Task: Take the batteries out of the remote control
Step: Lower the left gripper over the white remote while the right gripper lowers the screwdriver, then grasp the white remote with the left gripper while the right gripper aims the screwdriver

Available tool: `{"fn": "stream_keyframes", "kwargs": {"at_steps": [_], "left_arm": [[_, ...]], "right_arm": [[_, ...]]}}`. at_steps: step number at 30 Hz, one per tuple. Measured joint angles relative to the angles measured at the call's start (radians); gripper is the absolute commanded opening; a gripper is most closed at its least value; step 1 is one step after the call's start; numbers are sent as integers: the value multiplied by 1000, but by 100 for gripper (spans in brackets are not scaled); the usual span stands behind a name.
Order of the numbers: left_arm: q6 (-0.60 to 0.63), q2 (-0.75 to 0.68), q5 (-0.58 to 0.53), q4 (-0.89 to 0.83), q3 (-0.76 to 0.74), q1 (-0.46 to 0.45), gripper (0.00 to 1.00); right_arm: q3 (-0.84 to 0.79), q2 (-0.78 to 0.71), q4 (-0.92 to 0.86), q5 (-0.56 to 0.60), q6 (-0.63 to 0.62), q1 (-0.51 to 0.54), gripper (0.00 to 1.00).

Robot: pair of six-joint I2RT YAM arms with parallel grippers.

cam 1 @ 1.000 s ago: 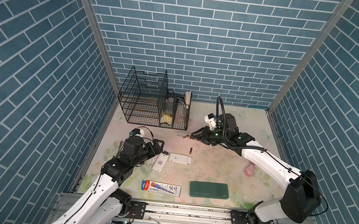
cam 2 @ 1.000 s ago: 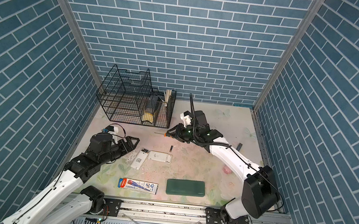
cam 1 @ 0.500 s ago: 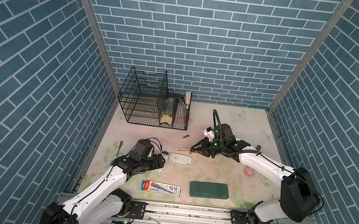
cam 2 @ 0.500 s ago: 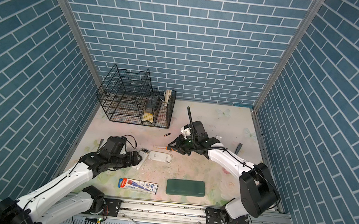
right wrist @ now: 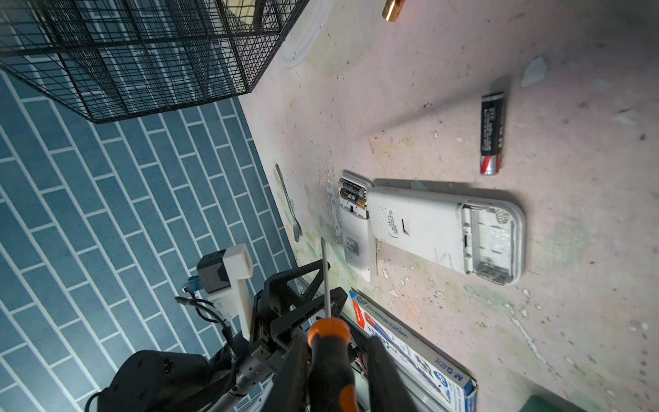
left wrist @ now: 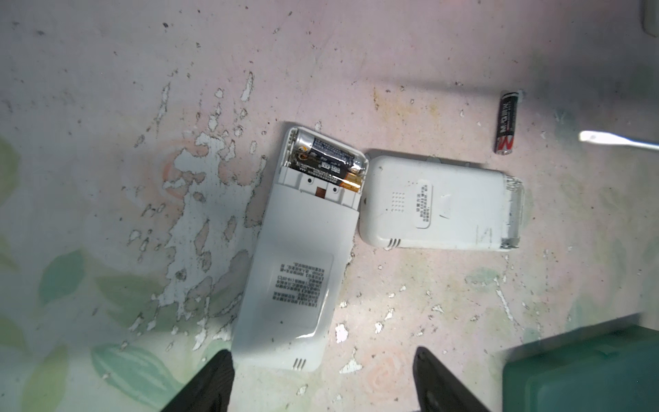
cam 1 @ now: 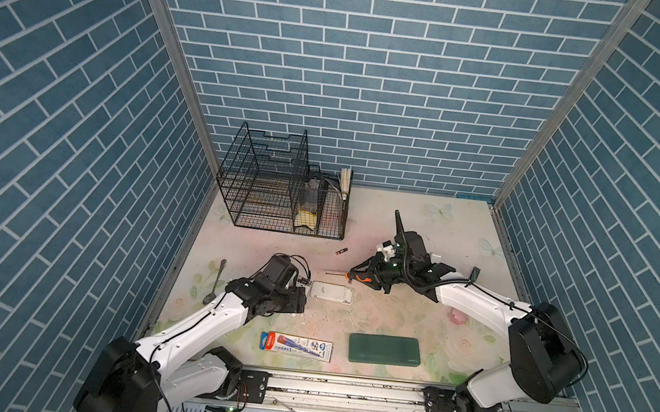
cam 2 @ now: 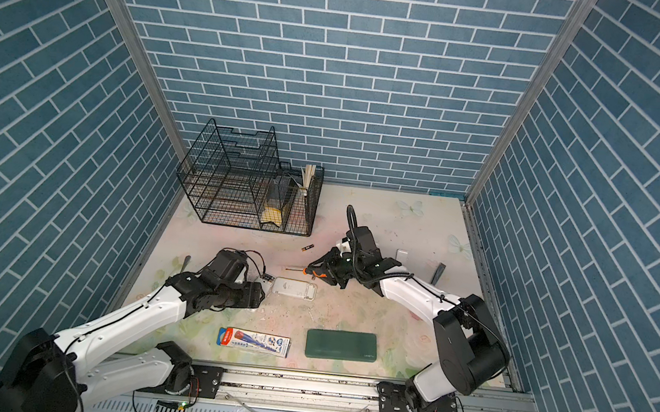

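With two batteries seemingly seated in the narrow remote, the left gripper hovered wide while the right gripper clamped the screwdriver, whose tip could slip.

Floral table — remotes, battery, spoon

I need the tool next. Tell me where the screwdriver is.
The screwdriver is clamped in the right end effector, held above the table near the centre in both top views, its tip toward the larger white remote.
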Motion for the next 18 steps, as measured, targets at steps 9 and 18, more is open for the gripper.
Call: {"fn": "stream_keyframes", "kwargs": {"at_steps": [9,18], "left_arm": [[34,108,-34,50,8,-11,77],[62,208,-66,86,43,-40,71]], "right_arm": [[-13,0,7,4,44,0,0],[-20,14,14,10,79,10,0]]}}
